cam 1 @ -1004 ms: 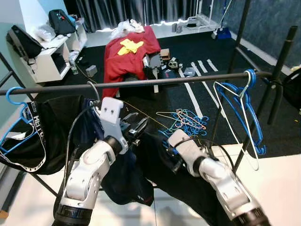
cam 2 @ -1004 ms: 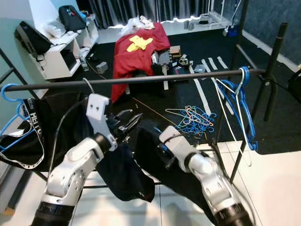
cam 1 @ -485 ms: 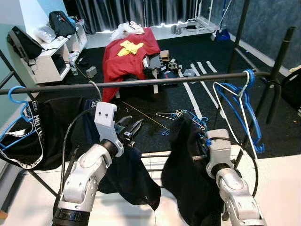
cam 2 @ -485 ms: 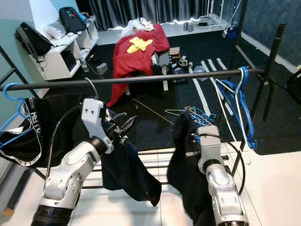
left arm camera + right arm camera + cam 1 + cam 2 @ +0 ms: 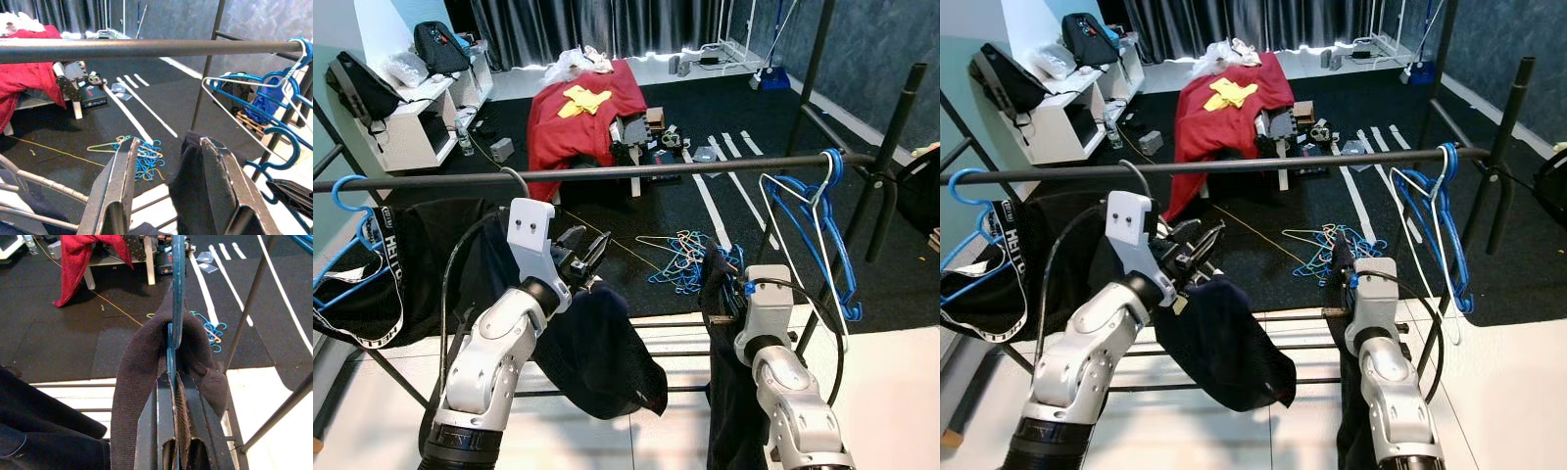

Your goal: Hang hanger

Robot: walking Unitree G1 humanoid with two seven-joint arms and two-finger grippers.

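— While the right gripper (image 5: 171, 382) was clamped on the blue hanger (image 5: 176, 293) with the dark garment (image 5: 142, 377) draped over it, below the rail (image 5: 607, 173), which step was this?

— The carry, I judged; lifting its hook over the rail came next.

— And the left gripper (image 5: 166, 186)?

— Raised near the rail, fingers apart, holding nothing.

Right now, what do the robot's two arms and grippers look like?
Both arms are glossy silver segments with black joints. The left arm carries a white angular wrist bracket with two small holes and a black cable looping beside it. The right arm has a boxy grey wrist block and its own black cable loop. Each gripper has two long black fingers with worn, scuffed edges.
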